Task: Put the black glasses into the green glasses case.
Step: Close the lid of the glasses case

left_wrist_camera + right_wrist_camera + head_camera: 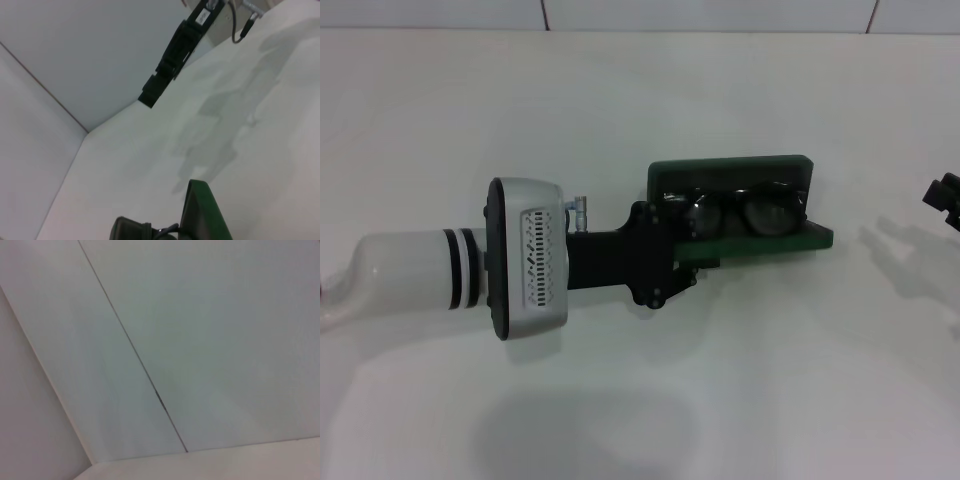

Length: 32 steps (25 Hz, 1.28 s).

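Observation:
The green glasses case point(730, 172) is held open by my left gripper over the middle of the table, its lower flap point(770, 241) spread toward me. The black glasses point(752, 212) rest inside it, lenses side by side. My left gripper point(686, 248) reaches in from the left and holds the case's left end, at the flap's corner. The left wrist view shows a green edge of the case point(201, 210) close by. My right gripper point(944, 198) stays at the far right edge of the table, well apart from the case, and appears again in the left wrist view point(167, 70).
The white table point(620, 110) stretches around the case, with a tiled wall point(720, 12) behind it. The right wrist view shows only wall panels point(200, 340).

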Each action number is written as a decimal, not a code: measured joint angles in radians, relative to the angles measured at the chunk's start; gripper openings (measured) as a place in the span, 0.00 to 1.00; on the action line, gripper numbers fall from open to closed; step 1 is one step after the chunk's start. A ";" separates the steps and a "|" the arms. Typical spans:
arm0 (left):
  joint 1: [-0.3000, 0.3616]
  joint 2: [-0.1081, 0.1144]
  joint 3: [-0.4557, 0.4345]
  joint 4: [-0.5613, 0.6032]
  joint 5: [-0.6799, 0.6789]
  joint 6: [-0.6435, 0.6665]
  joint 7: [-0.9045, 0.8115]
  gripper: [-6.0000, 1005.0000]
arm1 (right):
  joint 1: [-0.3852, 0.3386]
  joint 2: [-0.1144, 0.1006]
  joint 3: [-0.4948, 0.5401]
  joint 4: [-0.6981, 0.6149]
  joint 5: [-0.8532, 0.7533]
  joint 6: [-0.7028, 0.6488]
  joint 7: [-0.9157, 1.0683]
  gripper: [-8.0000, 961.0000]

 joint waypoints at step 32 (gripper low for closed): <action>-0.008 0.012 0.046 -0.006 0.002 0.087 -0.304 0.39 | -0.007 0.000 0.009 0.000 -0.008 0.001 -0.001 0.33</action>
